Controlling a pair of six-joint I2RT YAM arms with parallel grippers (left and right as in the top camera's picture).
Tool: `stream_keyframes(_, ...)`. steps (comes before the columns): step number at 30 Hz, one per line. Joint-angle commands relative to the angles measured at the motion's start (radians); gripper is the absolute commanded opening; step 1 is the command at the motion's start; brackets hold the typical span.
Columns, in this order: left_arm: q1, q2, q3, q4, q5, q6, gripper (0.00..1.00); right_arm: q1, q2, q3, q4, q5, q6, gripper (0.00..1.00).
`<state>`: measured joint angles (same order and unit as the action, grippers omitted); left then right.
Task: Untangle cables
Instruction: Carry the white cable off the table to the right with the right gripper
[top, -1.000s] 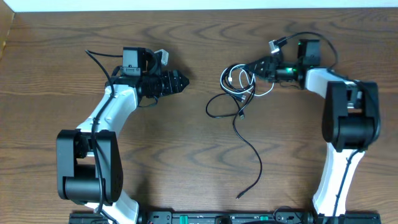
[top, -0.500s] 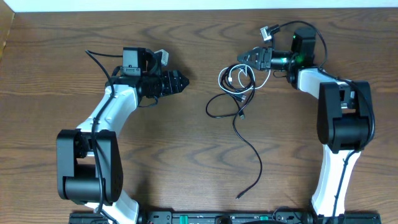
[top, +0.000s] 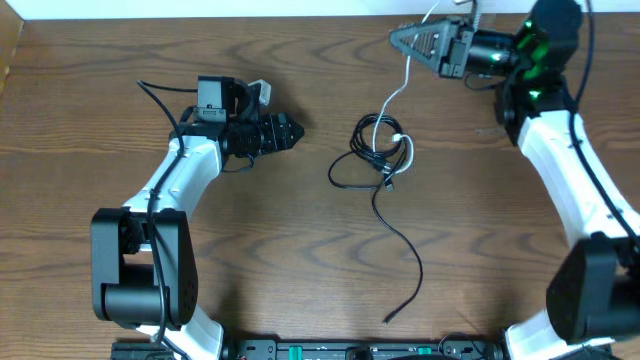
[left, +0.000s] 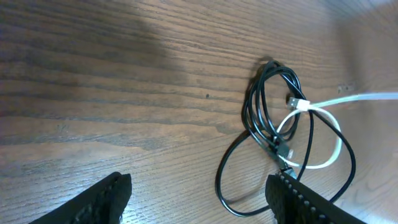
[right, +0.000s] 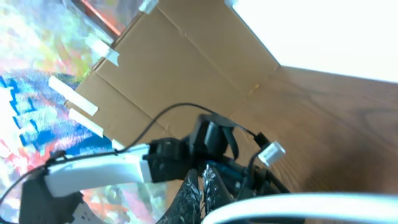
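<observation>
Drawing the white cable out of the coils is judged to be the step in hand.

Overhead view: the right jaws, at the far edge of the worktop (top: 100, 60) toward its right corner, are pressed together on the white cable (top: 405, 80). The cable runs nearly straight down to the coils at the worktop's centre. The black cable (top: 416, 265) is coiled there, its tail trailing toward the near edge. The left jaws sit left of the coils, well apart from them.

Left wrist view: the left jaws stand spread, holding nothing. The white cable (left: 360, 98) threads through the loops of the black cable (left: 250, 109). Recommended: pin the black loops with the left jaws before pulling.

Right wrist view: the white cable (right: 292, 205) crosses just beneath the closed jaws. Pull slowly; a snagged plug would probably drag the whole bundle.
</observation>
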<state>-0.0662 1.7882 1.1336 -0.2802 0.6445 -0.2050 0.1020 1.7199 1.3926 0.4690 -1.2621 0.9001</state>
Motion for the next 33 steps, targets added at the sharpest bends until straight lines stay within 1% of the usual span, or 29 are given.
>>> stream_keyframes(1,0.002,0.011,0.000,0.001,-0.008,0.017,0.73,0.002,-0.064,0.041,-0.002,0.029,0.038,0.01)
stream_keyframes(8,0.002,0.011,0.000,0.001,-0.008,0.017,0.74,-0.013,-0.133,0.119,0.002,0.009,0.034,0.01)
stream_keyframes(18,0.002,0.011,0.000,0.001,-0.008,0.017,0.73,-0.127,-0.176,0.359,0.021,-0.010,0.039,0.01)
stream_keyframes(22,0.002,0.011,0.000,0.001,-0.008,0.017,0.73,-0.166,-0.184,0.401,0.021,-0.012,0.058,0.01)
stream_keyframes(24,0.002,0.011,0.000,0.001,-0.008,0.017,0.73,-0.210,-0.189,0.418,0.026,-0.008,0.055,0.01)
stream_keyframes(27,0.002,0.011,0.000,0.001,-0.008,0.017,0.73,-0.265,-0.190,0.424,0.110,0.041,0.047,0.01)
stream_keyframes(33,0.002,0.011,0.000,0.001,-0.008,0.017,0.73,-0.360,-0.191,0.425,0.308,0.273,0.077,0.01)
